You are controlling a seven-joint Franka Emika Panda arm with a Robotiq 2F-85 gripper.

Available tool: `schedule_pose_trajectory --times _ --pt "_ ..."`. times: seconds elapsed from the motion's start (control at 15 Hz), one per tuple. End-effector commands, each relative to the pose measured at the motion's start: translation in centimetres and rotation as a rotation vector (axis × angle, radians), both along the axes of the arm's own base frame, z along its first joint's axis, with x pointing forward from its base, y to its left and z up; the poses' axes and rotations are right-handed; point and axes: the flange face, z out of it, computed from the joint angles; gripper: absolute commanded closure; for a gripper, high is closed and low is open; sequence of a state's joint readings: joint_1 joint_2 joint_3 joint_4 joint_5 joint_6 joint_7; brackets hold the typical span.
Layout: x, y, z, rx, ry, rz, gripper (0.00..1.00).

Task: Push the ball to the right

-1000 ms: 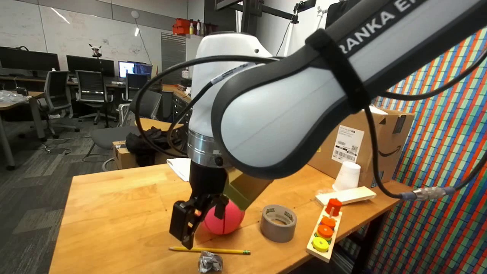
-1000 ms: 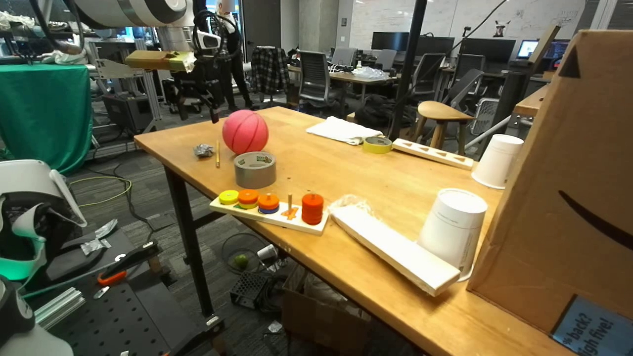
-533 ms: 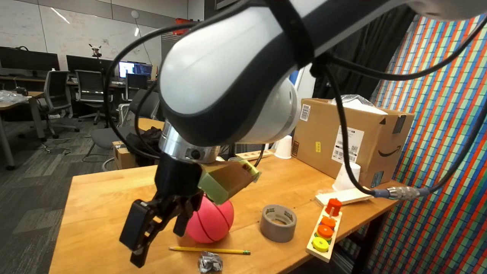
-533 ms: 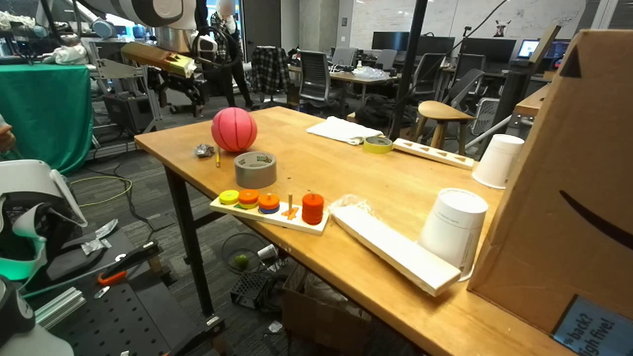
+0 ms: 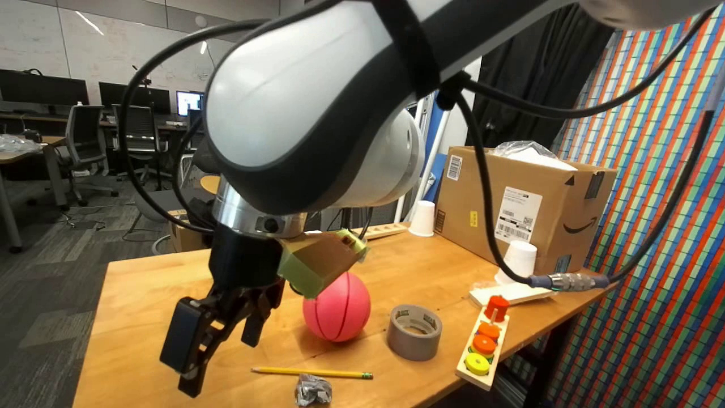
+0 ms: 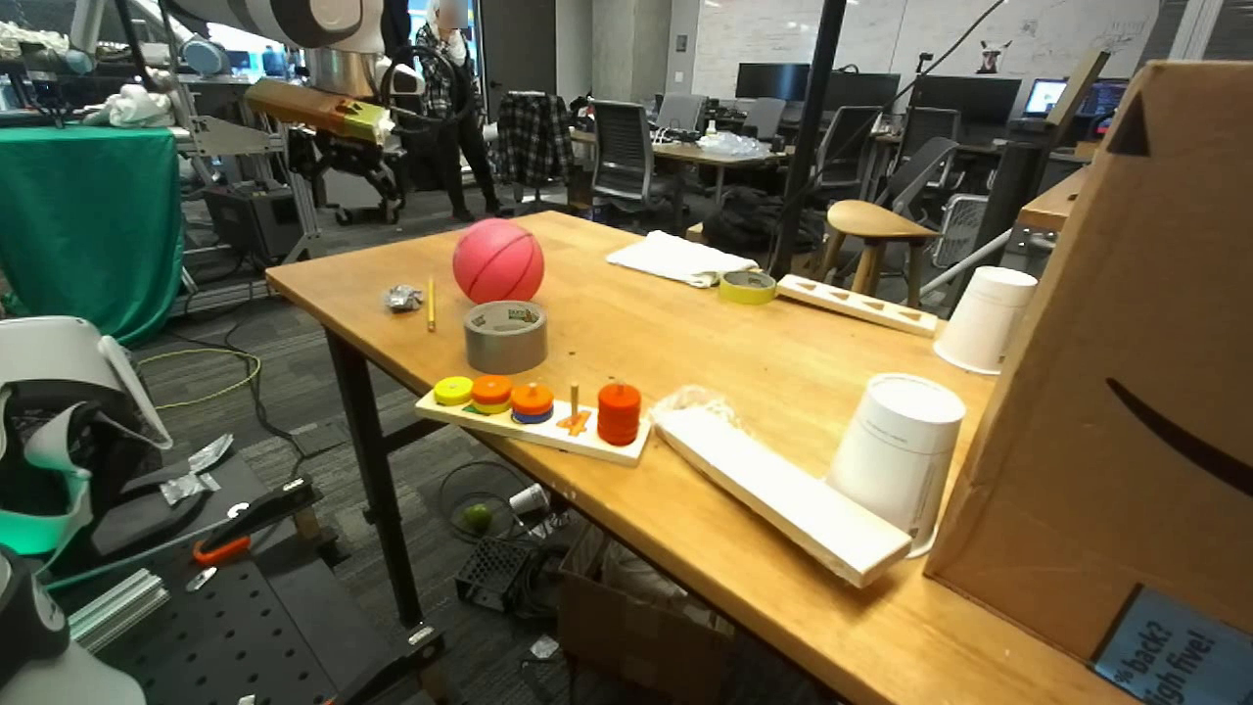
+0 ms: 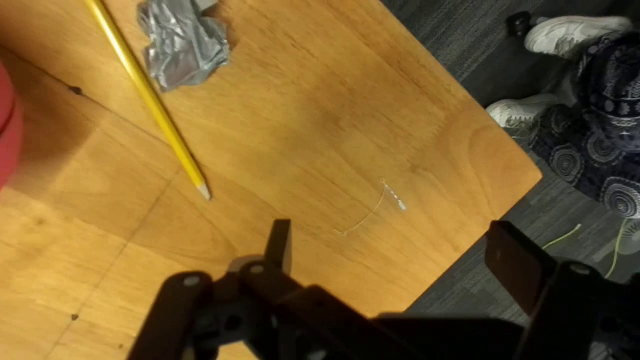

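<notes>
The pinkish-red ball (image 5: 340, 311) with dark seam lines rests on the wooden table (image 5: 170, 283), behind the pencil and near the grey tape roll. It also shows in the other exterior view (image 6: 497, 260), and only its edge shows at the far left of the wrist view (image 7: 6, 125). My gripper (image 5: 220, 365) is open and empty, above the table to the left of the ball in that exterior view and apart from it. In the wrist view the fingers of my gripper (image 7: 390, 227) are wide apart over a table corner.
A yellow pencil (image 5: 311, 373), crumpled foil (image 5: 312, 390), grey tape roll (image 5: 414, 332) and ring-stacking toy (image 5: 481, 345) lie near the ball. A large cardboard box (image 5: 481, 187) and white cups stand farther off. A person (image 7: 600, 125) stands by the table corner.
My gripper has moved left and tilted in an exterior view, away from the ball. The ball shifted left there, then rolled back right, a little farther from the pencil.
</notes>
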State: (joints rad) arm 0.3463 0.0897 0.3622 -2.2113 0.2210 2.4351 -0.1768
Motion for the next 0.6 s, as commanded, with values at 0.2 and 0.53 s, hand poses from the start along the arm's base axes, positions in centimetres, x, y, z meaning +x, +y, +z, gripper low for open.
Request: schedule_pose_trajectory --times 0.2,0.53 --pt "4.2 -3.8 -2.3 -0.039 0.099 -0.083 0.00" --pt "11.4 -15.7 -1.6 -0.118 0.125 -0.286 0.00"
